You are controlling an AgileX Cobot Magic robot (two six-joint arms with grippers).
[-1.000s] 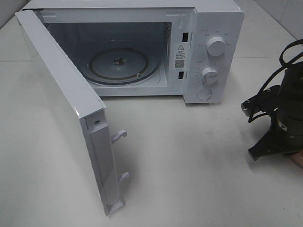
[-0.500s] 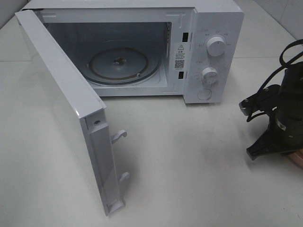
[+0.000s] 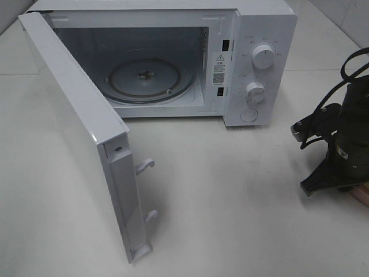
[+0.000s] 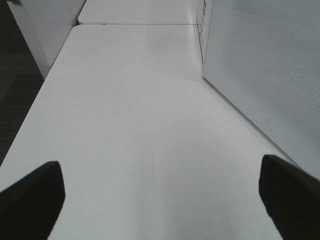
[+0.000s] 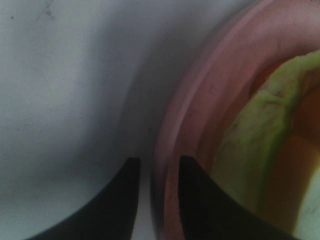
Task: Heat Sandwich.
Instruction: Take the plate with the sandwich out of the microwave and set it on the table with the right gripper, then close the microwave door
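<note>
White table (image 3: 242, 196); right hand (image 5: 157, 200) nearly closed astride pink plate (image 5: 200, 100) rim; left hand (image 4: 160, 195) wide open, empty.

The right gripper (image 5: 156, 200) is closing its fingers on the rim of the pink plate (image 5: 185, 115), one finger outside the rim and one inside. The left gripper (image 4: 160, 200) is hovering beside the microwave door (image 4: 270, 75), fingers spread wide.

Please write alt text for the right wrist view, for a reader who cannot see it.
Close-up: the right gripper has its two dark fingertips on either side of the rim of a pink plate, with a narrow gap between them. The sandwich, showing green lettuce and orange filling, lies on the plate, which rests on a white table.
</note>
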